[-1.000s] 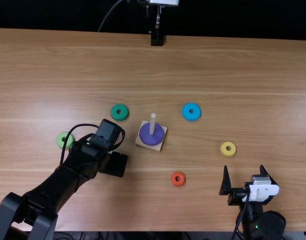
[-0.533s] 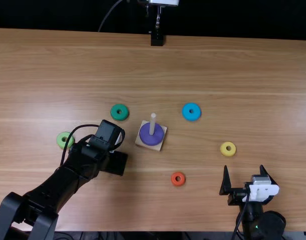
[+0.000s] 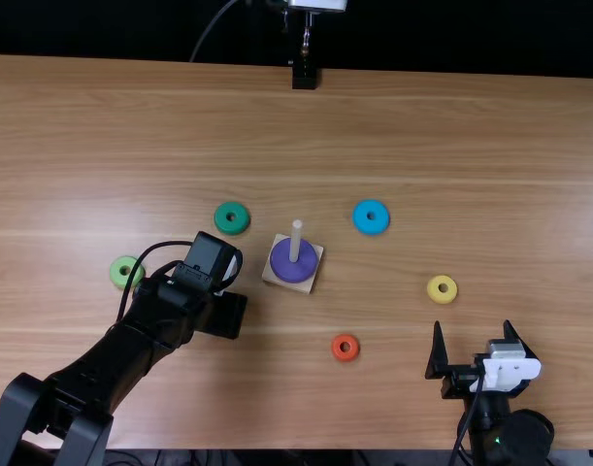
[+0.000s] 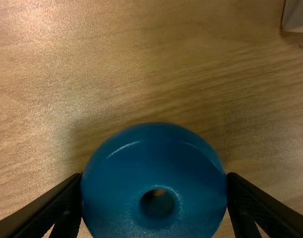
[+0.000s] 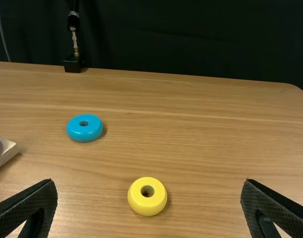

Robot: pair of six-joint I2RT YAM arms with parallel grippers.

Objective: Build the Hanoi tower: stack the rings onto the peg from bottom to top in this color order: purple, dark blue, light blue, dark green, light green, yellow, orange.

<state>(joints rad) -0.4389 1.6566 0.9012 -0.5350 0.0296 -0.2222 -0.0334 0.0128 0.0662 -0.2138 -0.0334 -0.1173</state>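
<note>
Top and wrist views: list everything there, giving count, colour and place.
Table: one, light brown, underneath
Base: one, pale, mid-table
Peg: one, pale, on base
Ring: one, purple, around peg
Ring: one, dark blue, in left claw
Ring: one, light blue, right of peg
Ring: one, dark green, left of peg
Ring: one, light green, beside left arm
Ring: one, yellow, beyond right claw
Ring: one, orange, nearer than peg
Claws: two, black, on arms
</note>
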